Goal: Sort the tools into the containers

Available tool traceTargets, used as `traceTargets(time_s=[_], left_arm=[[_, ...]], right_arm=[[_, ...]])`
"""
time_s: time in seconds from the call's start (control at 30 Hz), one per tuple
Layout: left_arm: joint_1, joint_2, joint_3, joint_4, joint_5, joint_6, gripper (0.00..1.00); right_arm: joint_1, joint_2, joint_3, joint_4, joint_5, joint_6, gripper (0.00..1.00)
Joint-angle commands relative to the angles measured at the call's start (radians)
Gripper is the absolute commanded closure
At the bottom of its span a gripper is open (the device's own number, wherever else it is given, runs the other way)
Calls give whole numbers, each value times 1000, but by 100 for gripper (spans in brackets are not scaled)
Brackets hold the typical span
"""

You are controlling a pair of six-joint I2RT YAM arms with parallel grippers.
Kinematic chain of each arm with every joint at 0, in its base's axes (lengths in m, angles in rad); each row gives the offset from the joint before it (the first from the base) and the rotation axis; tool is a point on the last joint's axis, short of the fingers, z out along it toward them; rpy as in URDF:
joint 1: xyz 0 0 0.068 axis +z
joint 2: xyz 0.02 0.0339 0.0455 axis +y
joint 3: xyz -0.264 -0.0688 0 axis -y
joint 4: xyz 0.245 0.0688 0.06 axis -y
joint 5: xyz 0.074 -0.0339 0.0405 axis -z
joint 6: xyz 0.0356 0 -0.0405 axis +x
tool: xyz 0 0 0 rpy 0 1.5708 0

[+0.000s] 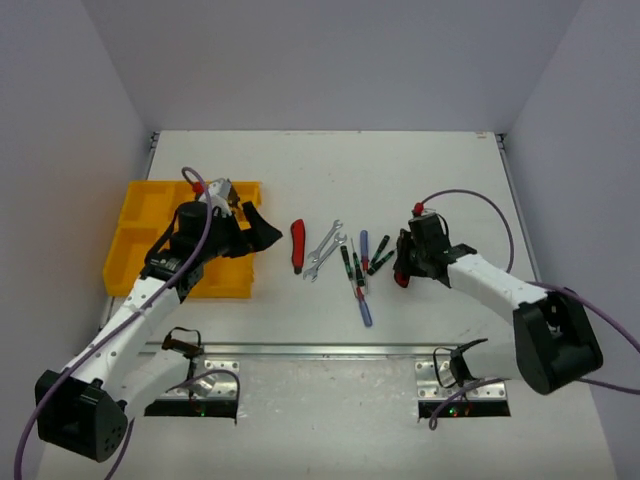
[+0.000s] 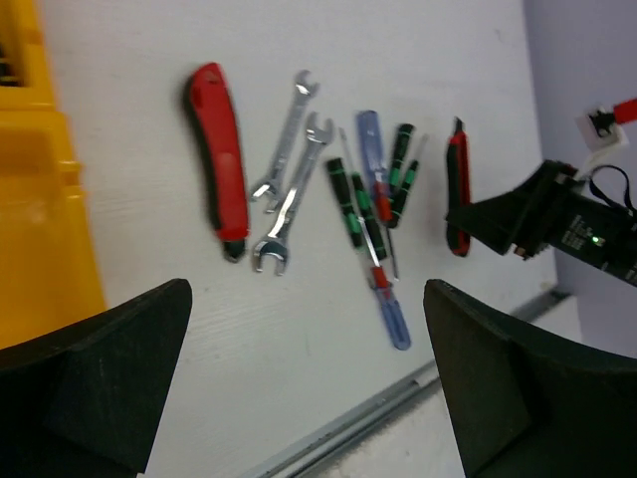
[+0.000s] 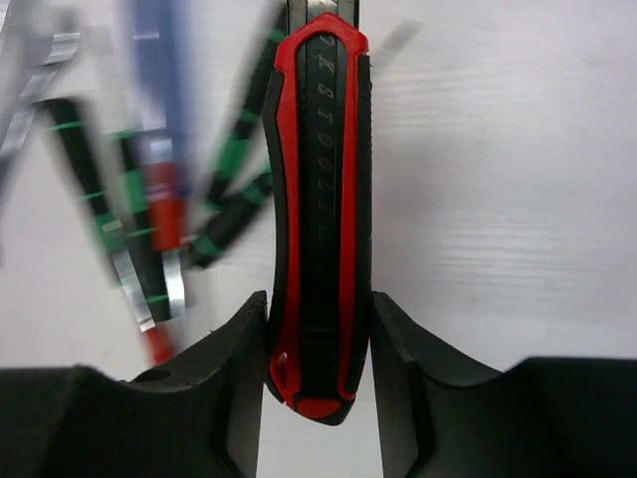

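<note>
White tabletop (image 1: 420,170), enclosed by plain pale grey walls (image 1: 320,60) on three sides, was noted with a metal rail (image 1: 320,350) along its 6 o'clock edge. The yellow organizer tray (image 1: 135,225) lay at 9 o'clock on the table. The left gripper (image 2: 309,388) hovered over the tray's 3 o'clock edge, jaws wide apart and holding nothing. At table centre lay a red-handled knife (image 1: 297,245), two silver wrenches (image 1: 325,250) just beside it at 3 o'clock, then a crossed cluster of screwdrivers (image 1: 358,270). At 3 o'clock of that cluster, the right gripper (image 3: 317,378) was clamped on a red-and-black-handled tool (image 3: 318,179), a finger pressing each side of the handle. Whether this tool was clear of the table could not be determined.
</note>
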Motion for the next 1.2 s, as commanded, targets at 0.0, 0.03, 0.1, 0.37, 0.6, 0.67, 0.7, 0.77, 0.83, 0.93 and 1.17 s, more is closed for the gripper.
traceTargets(time_s=[0.0, 0.03, 0.1, 0.37, 0.6, 0.67, 0.7, 0.77, 0.83, 0.93, 1.17], left_arm=[[-152, 21, -38, 434, 153, -184, 0], [-210, 49, -34, 467, 128, -206, 0], [-302, 77, -13, 489, 31, -223, 0], [-486, 243, 72, 512, -194, -259, 5], [-540, 303, 114, 521, -210, -267, 95], [-540, 305, 155, 434, -268, -263, 100], [-540, 307, 176, 361, -305, -255, 100], [-516, 330, 273, 176, -511, -231, 100], [-424, 366, 377, -27, -637, -231, 100], [-126, 443, 516, -209, -655, -167, 100], [396, 715, 878, -399, -880, -75, 100]], right_arm=[[239, -222, 18, 123, -79, -129, 98], [293, -250, 17, 149, -110, -146, 98], [338, -292, 14, 174, -136, -155, 98], [469, -396, 21, 291, -252, -142, 100], [478, -395, 68, 268, -171, -123, 93], [478, -382, 91, 234, -121, -110, 58], [478, -377, 104, 206, -92, -102, 25], [477, -359, 155, 69, -1, -85, 1], [477, -338, 205, -53, 102, -57, 1], [474, -340, 232, -205, 255, -11, 1], [470, -436, 128, -215, 150, 1, 1]])
